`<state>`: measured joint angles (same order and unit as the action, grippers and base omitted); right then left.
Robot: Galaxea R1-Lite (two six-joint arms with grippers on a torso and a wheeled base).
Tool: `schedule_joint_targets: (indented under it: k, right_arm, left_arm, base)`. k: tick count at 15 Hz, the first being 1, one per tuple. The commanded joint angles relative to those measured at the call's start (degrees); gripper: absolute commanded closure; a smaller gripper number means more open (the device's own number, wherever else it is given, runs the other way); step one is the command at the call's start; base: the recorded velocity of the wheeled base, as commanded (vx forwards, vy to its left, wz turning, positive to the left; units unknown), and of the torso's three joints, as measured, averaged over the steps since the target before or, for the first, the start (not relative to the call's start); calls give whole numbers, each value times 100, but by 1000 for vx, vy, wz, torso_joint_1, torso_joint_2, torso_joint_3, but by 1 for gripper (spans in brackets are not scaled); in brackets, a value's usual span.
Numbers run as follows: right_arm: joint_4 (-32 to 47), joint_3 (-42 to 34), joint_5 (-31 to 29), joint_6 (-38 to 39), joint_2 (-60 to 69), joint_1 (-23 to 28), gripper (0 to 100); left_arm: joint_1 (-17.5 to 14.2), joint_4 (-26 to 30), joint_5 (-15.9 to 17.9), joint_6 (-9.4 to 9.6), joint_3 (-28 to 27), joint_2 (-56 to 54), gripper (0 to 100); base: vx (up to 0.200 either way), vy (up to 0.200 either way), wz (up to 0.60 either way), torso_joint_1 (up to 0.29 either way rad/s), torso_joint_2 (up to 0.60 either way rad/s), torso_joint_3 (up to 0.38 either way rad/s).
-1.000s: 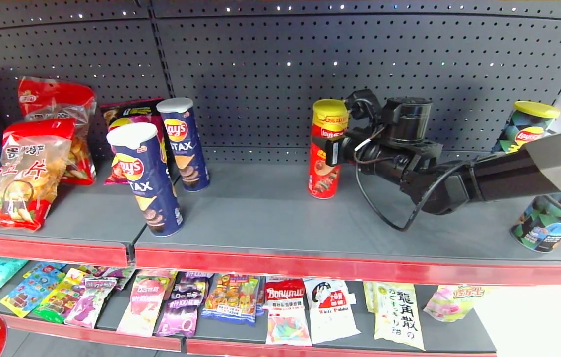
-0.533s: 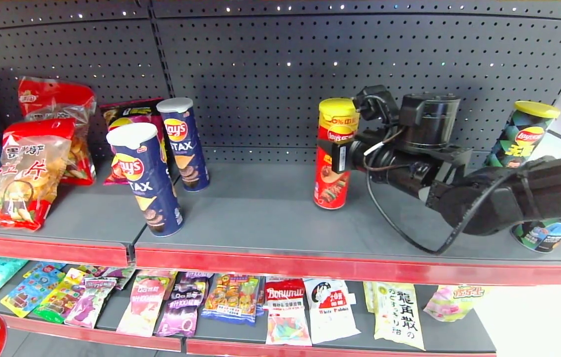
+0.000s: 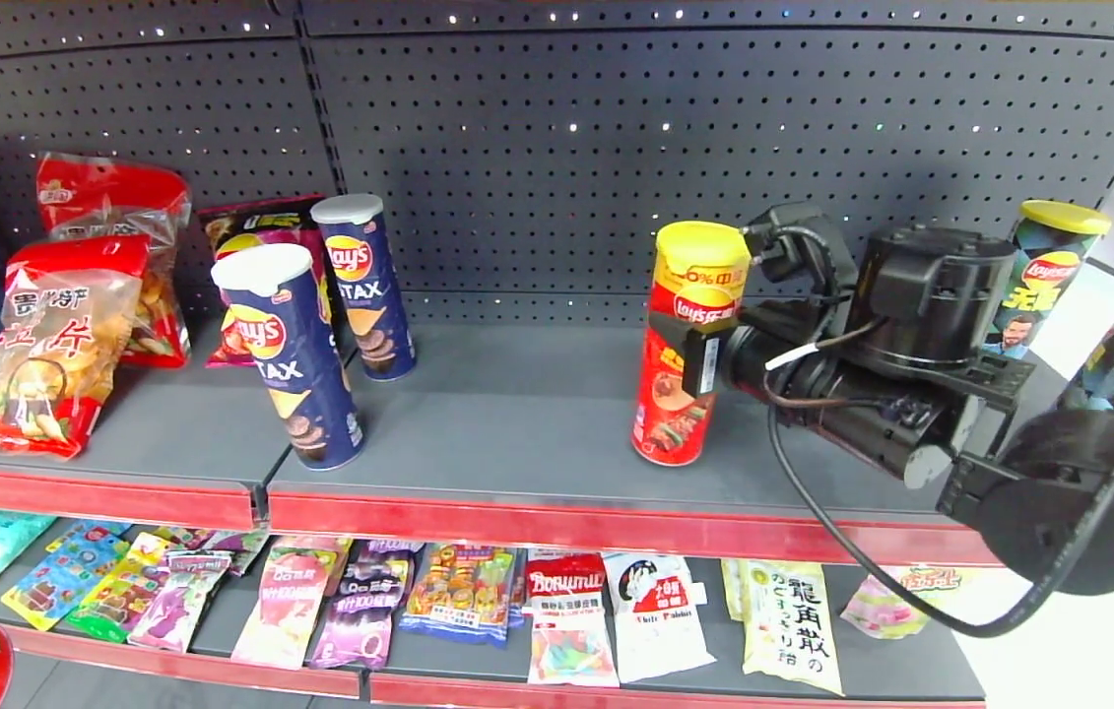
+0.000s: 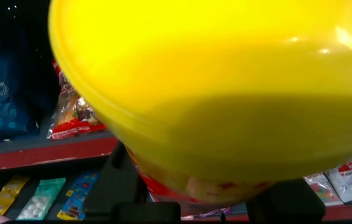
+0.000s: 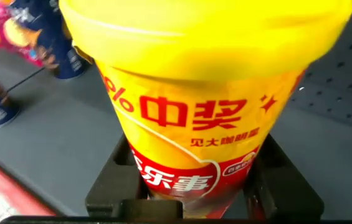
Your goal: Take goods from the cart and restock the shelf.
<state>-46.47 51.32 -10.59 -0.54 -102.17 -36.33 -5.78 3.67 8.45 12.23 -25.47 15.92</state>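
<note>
In the head view the right gripper (image 3: 696,362) comes in from four o'clock and is clamped on the middle of a red can (image 3: 677,418) with a yellow lid (image 3: 700,246). The can stands nearly upright over the upper shelf (image 3: 517,423), just right of centre and near the red front edge; whether its base touches the board is hard to tell. Out at nine o'clock from it stand two blue cans (image 3: 291,359), one ahead of the other and apart, with snack bags (image 3: 54,345) farther along the same line. At three o'clock, behind the arm, are green-and-black cans (image 3: 1049,258) with yellow lids. Towards six o'clock the lower shelf (image 3: 911,665) carries a row of flat sweet packets (image 3: 463,591). In the left wrist view the left gripper (image 4: 204,202) is closed on a second can (image 4: 194,186), whose yellow top sits close to the camera, with a dark finger (image 4: 123,183) on each side of its body. In the right wrist view that gripper's fingers (image 5: 110,186) press both sides of the red can (image 5: 188,124), with the grey shelf beneath and the blue cans (image 5: 70,56) beyond.
</note>
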Motion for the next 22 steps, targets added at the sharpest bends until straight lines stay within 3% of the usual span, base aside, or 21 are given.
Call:
schedule_joint_targets:
  k: [1, 5, 8, 22]
  right_arm:
    - [-99, -281, -4, -8, 48, -111, 100]
    - [-213, -369, -66, -8, 22, -287, 100]
    - [-222, -413, -514, 18, -119, -445, 100]
    - [-222, -448, -655, -34, 22, -595, 100]
  left_arm:
    - [-2, 2, -1, -1, -2, 8, 100]
    - [-2, 2, -1, -1, -11, 8, 100]
    - [-2, 2, -1, -1, 7, -10, 100]
    - [-2, 11, -1, -10, 42, -19, 100]
  base:
    - [0, 0, 0, 0, 0, 0]
    - [0, 0, 0, 0, 0, 0]
    - [0, 0, 0, 0, 0, 0]
    - [0, 0, 0, 0, 0, 0]
